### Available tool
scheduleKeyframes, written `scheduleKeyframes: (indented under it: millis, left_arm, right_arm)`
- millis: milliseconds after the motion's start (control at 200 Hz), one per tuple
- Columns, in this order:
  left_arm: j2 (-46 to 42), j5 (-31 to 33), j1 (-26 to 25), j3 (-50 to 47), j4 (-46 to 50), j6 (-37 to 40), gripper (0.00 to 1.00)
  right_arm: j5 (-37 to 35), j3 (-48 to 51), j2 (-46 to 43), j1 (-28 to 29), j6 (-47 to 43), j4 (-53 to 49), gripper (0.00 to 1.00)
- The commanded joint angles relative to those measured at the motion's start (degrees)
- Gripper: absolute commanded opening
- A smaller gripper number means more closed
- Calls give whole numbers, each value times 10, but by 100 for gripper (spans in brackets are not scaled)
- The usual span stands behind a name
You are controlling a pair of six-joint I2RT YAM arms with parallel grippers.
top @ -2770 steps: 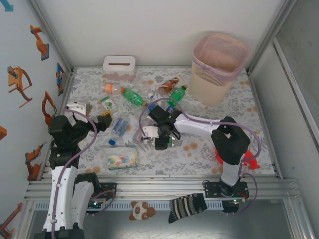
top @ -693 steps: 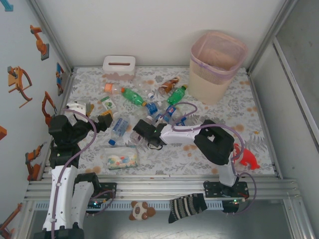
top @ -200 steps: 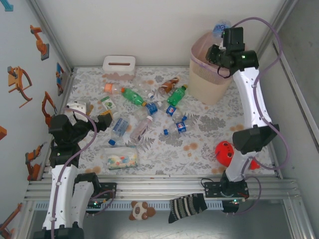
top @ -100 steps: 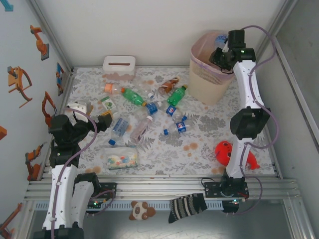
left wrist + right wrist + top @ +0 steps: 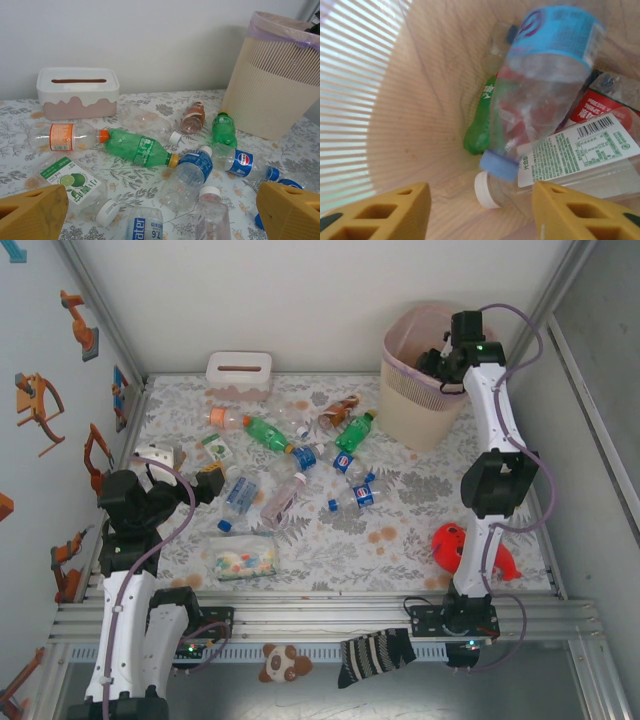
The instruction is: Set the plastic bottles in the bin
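Place: you are in a robot lab cell.
Frame: aluminium rails [image 5: 300, 612] run along your near edge.
Walls: white panels [image 5: 300, 300] enclose the table [image 5: 420, 550].

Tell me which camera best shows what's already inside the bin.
Right wrist: it looks down into the bin, showing a blue-capped clear bottle, a green bottle and others. Top external shows its rim from above; left wrist, its outer wall.

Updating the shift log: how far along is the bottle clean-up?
Done: a green bottle and others lie inside the bin. In hand: the right gripper hangs at the bin's mouth, fingers apart, with a blue-capped bottle below them. Left: about ten loose bottles lie on the table; the left gripper is open and empty.
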State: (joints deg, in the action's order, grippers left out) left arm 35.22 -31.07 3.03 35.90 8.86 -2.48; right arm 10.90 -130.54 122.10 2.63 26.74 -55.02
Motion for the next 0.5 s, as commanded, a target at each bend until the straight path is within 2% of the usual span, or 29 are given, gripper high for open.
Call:
scheduleKeyframes:
  millis: [0, 120, 496]
  left_arm:
    - [-3, -1, 1, 18, 5, 13, 96]
    - [-4, -1, 1, 18, 6, 13, 96]
    - [-2, -2, 1, 18, 5, 12, 96]
  right_arm:
    - [-20, -3, -30, -3, -7, -14, 60]
    - [-30, -10, -45, -3, -8, -17, 63]
    - [-36, -5, -103, -3, -16, -23, 62]
